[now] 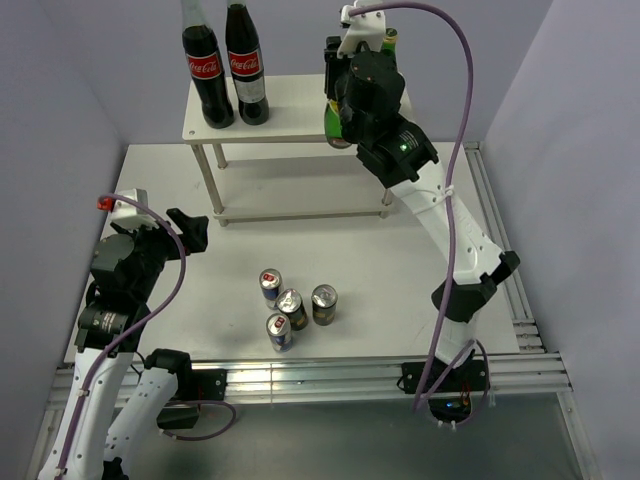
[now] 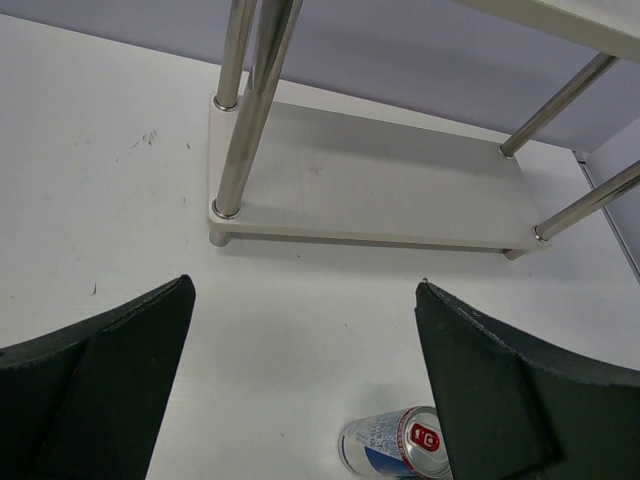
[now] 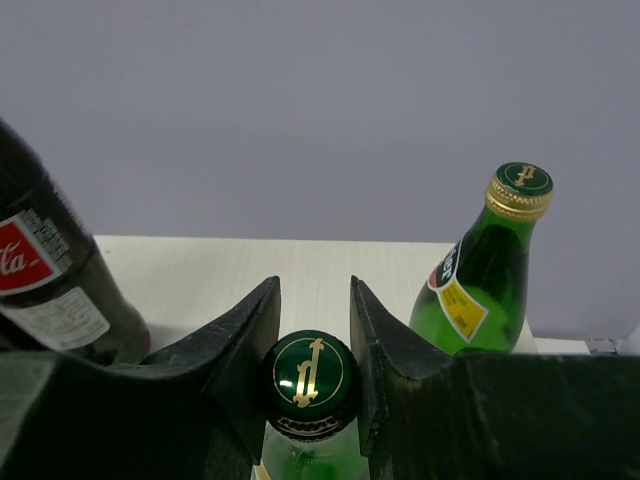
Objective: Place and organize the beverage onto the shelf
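Topping shelf (image 1: 300,105): cola bottles (image 1: 208,80), green bottle (image 3: 480,280)

lower shelf (image 2: 380,190) open, cola bottles (image 1: 225,70) above

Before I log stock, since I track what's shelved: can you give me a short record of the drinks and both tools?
shelf top: two cola bottles at left, one green bottle at right rear
right tool: shut on second green bottle by its neck, at the top board's right front
table: four cans clustered, two blue-and-silver, two gold-topped
left tool: open, holding nothing, over the table before the shelf
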Controlling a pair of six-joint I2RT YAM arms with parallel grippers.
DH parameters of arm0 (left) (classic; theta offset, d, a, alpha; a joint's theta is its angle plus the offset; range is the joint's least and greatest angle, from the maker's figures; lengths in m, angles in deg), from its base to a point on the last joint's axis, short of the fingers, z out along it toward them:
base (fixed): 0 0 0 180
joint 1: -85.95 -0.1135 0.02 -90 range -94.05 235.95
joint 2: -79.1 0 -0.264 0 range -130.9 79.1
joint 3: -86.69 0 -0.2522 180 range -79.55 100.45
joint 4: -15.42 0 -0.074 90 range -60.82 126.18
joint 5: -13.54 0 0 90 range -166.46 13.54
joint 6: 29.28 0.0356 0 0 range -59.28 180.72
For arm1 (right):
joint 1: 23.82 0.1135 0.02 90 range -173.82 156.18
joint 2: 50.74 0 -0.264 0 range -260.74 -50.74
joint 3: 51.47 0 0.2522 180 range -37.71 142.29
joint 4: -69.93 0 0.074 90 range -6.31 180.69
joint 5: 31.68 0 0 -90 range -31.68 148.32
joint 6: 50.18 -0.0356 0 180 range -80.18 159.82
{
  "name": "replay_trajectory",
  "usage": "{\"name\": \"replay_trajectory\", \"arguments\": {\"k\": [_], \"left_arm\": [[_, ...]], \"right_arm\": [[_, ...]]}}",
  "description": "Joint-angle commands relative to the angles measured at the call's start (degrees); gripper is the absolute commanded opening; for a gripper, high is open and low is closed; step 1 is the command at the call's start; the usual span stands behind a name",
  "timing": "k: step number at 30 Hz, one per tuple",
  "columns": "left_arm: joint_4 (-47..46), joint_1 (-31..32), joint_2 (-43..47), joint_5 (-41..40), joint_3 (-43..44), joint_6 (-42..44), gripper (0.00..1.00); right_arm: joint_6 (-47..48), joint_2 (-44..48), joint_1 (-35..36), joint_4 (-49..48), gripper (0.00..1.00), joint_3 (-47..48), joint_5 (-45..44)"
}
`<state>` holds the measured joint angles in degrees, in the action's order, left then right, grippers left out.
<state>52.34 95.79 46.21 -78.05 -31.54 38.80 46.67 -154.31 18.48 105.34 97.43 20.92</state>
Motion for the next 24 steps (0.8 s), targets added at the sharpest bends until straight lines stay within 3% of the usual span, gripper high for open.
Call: {"name": "replay_trajectory", "arguments": {"k": [1, 24], "left_arm": [[-2.33, 0.09, -0.16, 0.71, -0.11, 0.82, 0.99], [-2.42, 0.09, -0.6, 0.62, -0.11, 0.82, 0.99]], "right_arm": [[-0.09, -0.84, -1.96, -11.18, 0.0, 5.76, 1.99], [1.41, -10.51, -6.71, -21.29, 0.0, 7.43, 3.49]]}}
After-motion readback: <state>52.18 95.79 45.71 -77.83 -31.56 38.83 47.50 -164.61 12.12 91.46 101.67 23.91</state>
